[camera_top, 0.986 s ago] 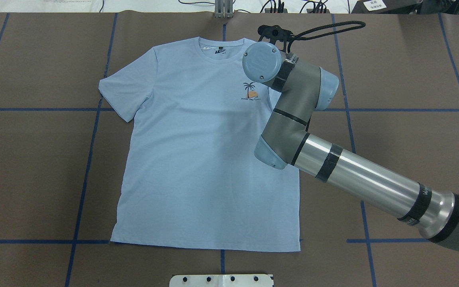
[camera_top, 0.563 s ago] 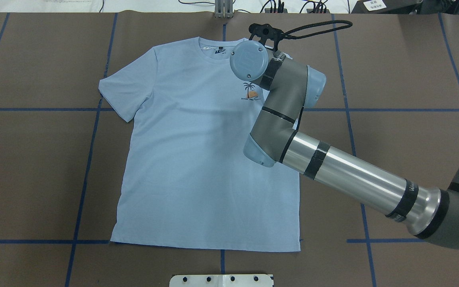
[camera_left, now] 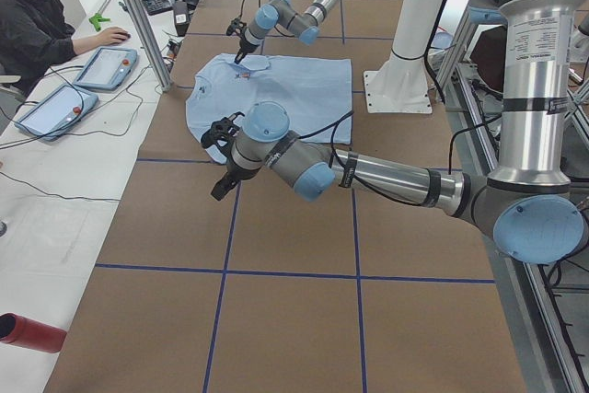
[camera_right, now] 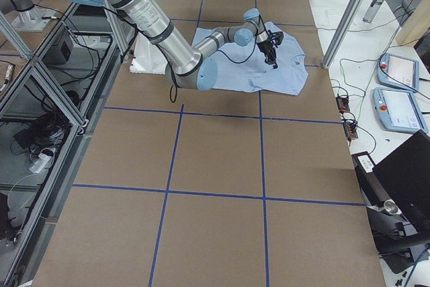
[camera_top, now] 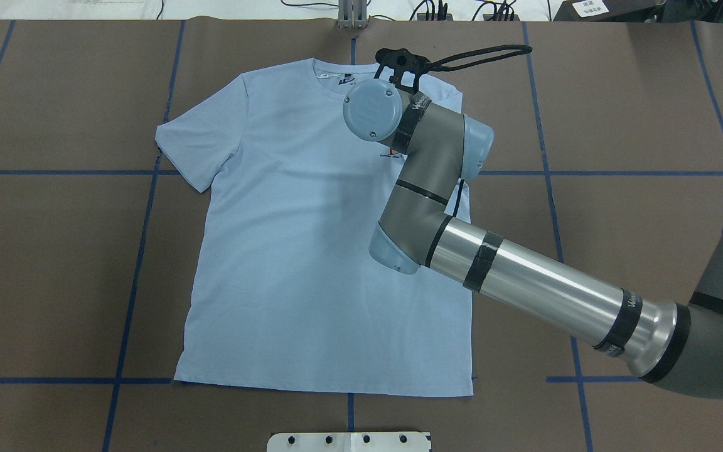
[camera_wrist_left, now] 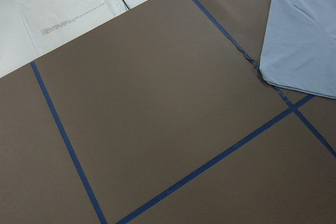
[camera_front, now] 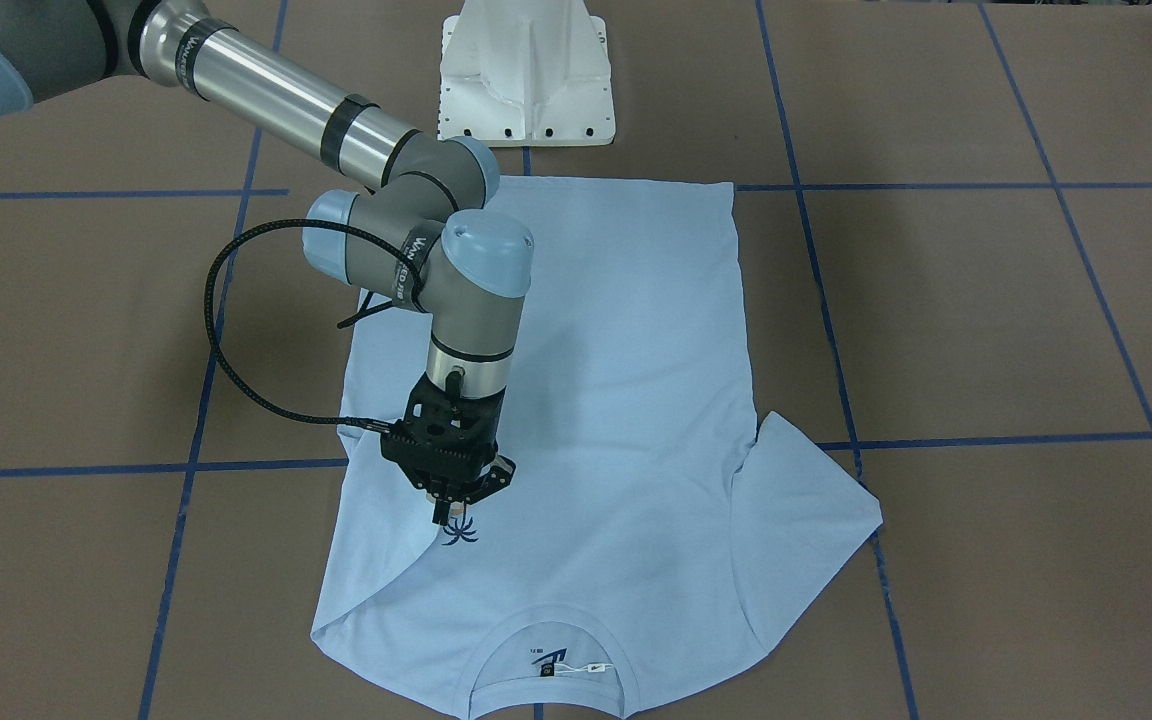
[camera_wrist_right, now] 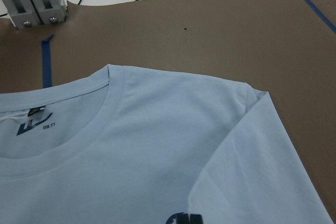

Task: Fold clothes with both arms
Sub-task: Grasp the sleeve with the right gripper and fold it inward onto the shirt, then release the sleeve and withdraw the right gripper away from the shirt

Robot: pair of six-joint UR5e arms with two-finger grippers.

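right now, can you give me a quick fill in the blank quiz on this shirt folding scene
1. The T-shirt lies with its collar pointing ___ from the white pedestal base.
2. The sleeve lying spread flat on the table is on the robot's ___ side.
3. The claw over the chest is the robot's ___ one.
4. The tape lines on the table are ___.

Missing words: away; left; right; blue.

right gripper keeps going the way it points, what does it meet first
The T-shirt: the right gripper points down at a slant onto its folded-in sleeve by the palm-tree print, tips apparently at the cloth, though height is hard to judge.
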